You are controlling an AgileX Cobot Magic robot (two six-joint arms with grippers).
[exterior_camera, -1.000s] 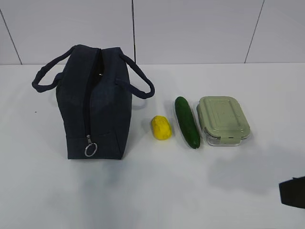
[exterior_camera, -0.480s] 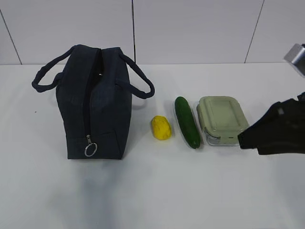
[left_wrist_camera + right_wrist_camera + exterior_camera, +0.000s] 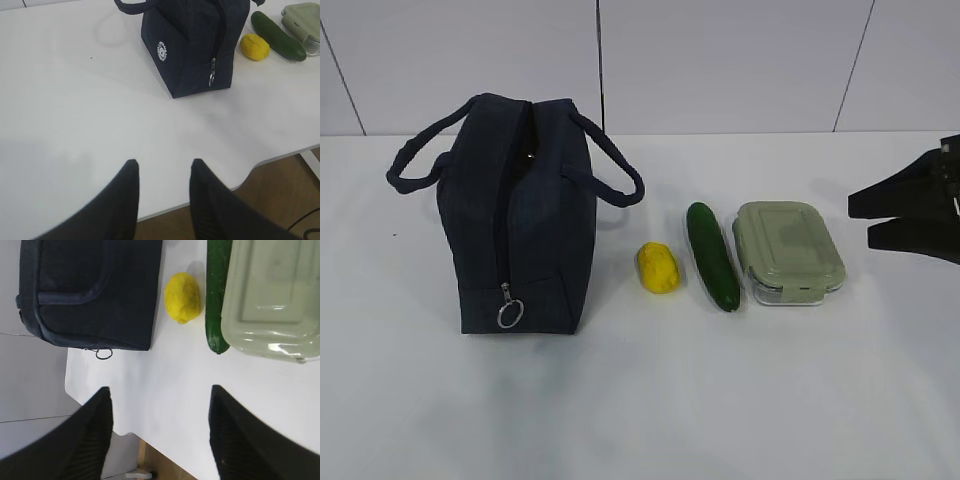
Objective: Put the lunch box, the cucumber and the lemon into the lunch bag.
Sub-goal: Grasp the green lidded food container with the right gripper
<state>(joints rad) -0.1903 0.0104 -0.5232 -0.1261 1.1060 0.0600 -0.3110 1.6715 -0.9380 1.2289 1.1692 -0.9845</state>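
Four items are set in a row on the white table (image 3: 640, 400): the dark navy fabric lunch bag (image 3: 517, 215) standing upright at the left with its zipper open, then the small yellow oval lemon (image 3: 660, 268), the dark green elongated cucumber (image 3: 712, 255), and the clear rectangular lunch box (image 3: 788, 252) with a sage-green lid. The right gripper (image 3: 860, 220) is held past the lunch box, jaws spread and empty. The left gripper (image 3: 162, 170) is seen over bare table, jaws apart, nothing pinched.
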